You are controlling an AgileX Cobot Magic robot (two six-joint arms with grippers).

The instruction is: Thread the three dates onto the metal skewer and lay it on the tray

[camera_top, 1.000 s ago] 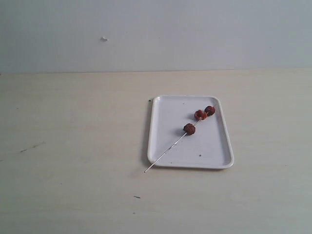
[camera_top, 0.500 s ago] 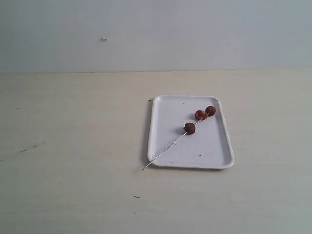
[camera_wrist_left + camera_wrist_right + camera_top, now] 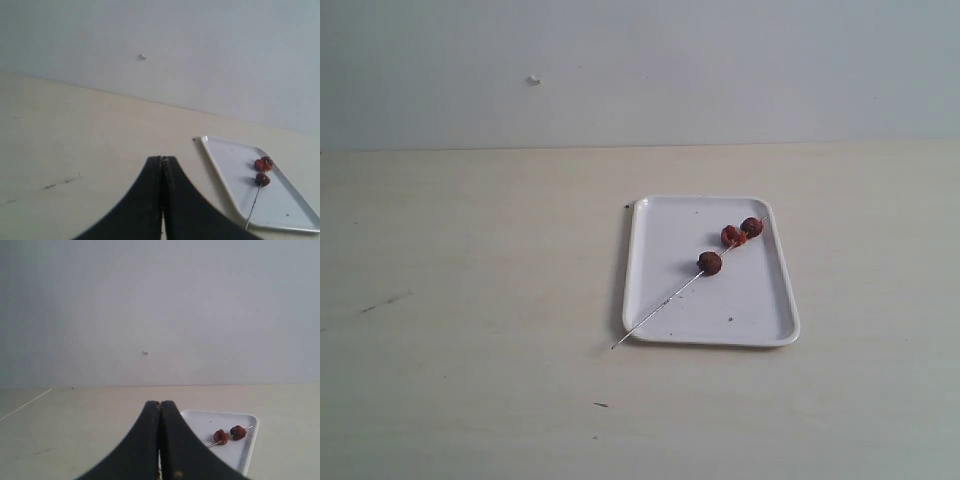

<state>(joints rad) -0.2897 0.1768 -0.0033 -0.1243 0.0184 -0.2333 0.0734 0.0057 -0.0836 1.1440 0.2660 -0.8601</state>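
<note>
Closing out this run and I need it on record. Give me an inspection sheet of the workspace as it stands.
Surface: pale table, with a dark scuff and a small speck on it.
Job's things: three dates threaded on the metal skewer, two close together and one apart. The skewer lies slantwise on the white tray, its bare end jutting past the rim.
Clutter: nothing seen.
Grippers: left gripper and right gripper both shut, empty, apart from the tray.
Cables: nothing seen.
Surroundings: plain pale wall with one small mark.
</note>
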